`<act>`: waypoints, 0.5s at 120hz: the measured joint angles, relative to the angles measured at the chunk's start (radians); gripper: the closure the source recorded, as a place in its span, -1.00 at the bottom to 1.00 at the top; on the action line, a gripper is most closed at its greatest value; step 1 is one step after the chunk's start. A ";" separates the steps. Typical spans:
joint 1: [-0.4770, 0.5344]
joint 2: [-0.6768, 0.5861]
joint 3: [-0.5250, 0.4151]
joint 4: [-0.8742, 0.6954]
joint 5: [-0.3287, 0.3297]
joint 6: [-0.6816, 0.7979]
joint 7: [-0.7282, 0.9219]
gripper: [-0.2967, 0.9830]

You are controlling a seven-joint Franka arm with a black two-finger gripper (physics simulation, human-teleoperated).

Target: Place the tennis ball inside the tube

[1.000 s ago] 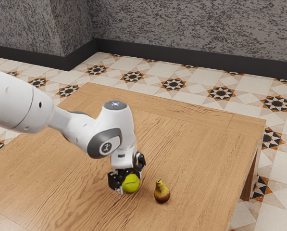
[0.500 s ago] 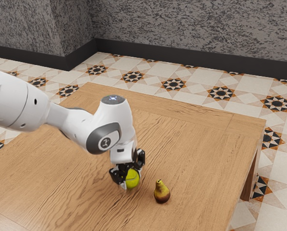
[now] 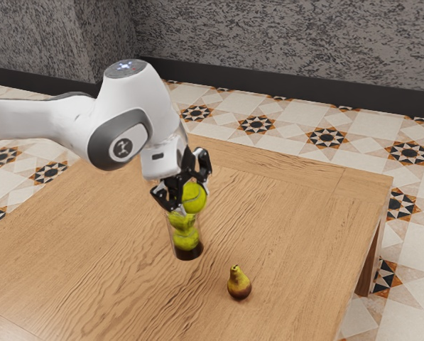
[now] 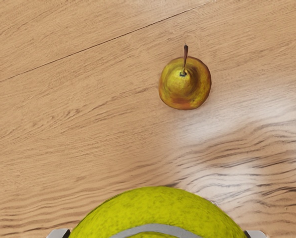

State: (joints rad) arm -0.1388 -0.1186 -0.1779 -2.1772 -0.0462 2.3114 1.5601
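"Exterior view: what is there, largest first?"

"A speckled grey wall (image 3: 283, 42) with a dark baseboard runs across the top of the frame. Below it is a pale tiled floor (image 3: 364, 117) with dark and orange star patterns. A wooden table (image 3: 290, 206) takes up most of the middle and lower frame."

"And the robot?"

"A white arm (image 3: 41, 124) enters from the left edge, above mid-height, and bends down toward the centre. It ends in a black two-finger gripper (image 3: 192, 201), just left of the frame's centre."

"Is the gripper holding anything?"

"Yes, it is closed on a yellow-green tennis ball (image 3: 193, 199), one finger on each side, raised off the table."

"Where is the tube?"

"The clear tube (image 3: 188, 253), dark at its base, stands upright on the table, left of centre and lower than the gripper. Yellow-green balls (image 3: 187, 238) are stacked inside. The gripper and held ball overlap its upper end, so I cannot tell whether that ball is over the opening or in front of it."

"Anything smaller than the tube?"

"A yellow and reddish-brown pear (image 3: 238, 285) stands on the table in the lower middle of the frame, right of the tube and apart from it."

"And the wrist view?"

"The held ball looms large between the fingertips; the pear, stem up, is beyond it on the wood."
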 joint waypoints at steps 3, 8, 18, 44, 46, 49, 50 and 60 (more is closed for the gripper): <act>-0.001 -0.009 0.000 0.010 0.000 -0.009 -0.002 0.06; -0.001 -0.018 0.000 0.028 -0.001 -0.024 -0.004 0.05; 0.000 -0.024 0.001 0.071 -0.001 -0.059 -0.011 0.05; 0.014 -0.013 0.025 0.159 0.000 -0.154 -0.032 0.04; 0.012 -0.011 0.028 0.162 0.001 -0.159 -0.034 0.04; 0.012 -0.006 0.033 0.168 0.002 -0.166 -0.036 0.04; 0.012 -0.004 0.034 0.171 0.002 -0.168 -0.037 0.04; 0.013 0.014 0.045 0.198 0.007 -0.190 -0.043 0.04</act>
State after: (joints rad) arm -0.1262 -0.1049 -0.1330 -1.9788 -0.0395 2.1214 1.5168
